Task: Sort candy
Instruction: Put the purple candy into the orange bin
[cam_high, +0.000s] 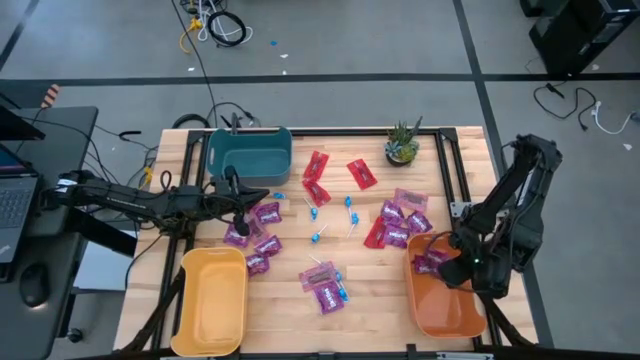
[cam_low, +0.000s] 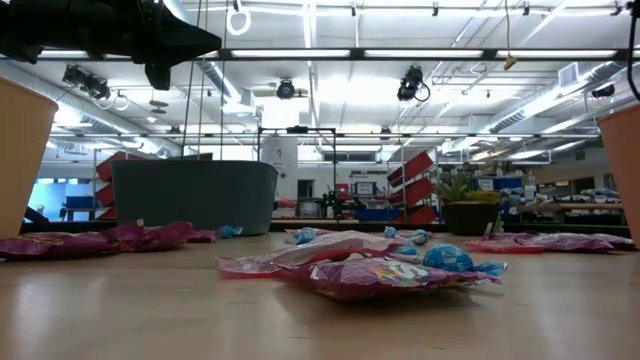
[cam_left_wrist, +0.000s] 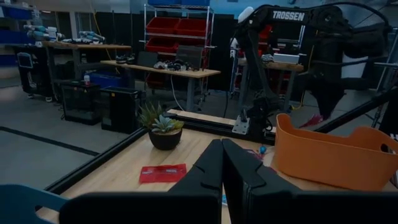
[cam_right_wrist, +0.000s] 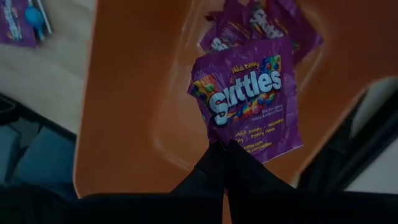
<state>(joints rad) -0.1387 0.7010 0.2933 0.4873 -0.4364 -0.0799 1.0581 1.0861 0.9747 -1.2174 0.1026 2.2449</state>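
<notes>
Purple packets lie in clusters on the table (cam_high: 255, 235), (cam_high: 400, 225), (cam_high: 325, 285); red packets (cam_high: 318, 175) and blue lollipops (cam_high: 320, 235) lie flat between them. My right gripper (cam_right_wrist: 225, 155) hangs over the orange bin (cam_high: 445, 300), shut on one purple packet (cam_right_wrist: 245, 99). More purple packets (cam_right_wrist: 261, 25) lie in that bin. My left gripper (cam_left_wrist: 222, 168) is shut and empty. It is held level above the table's left part (cam_high: 258, 198), beside the teal bin (cam_high: 250, 152), and points toward the table's right. My right gripper pinches the purple packet by one corner between its two fingers, coming from above and pointing down. The packet hangs below the fingers, lifted clear, over the inside of the orange bin (cam_right_wrist: 137, 93).
A yellow bin (cam_high: 212, 300) stands at the near left, the teal bin at the far left, the orange bin at the near right. A small potted plant (cam_high: 402, 145) sits at the far edge. Bare wood shows along the table's near middle (cam_high: 375, 310).
</notes>
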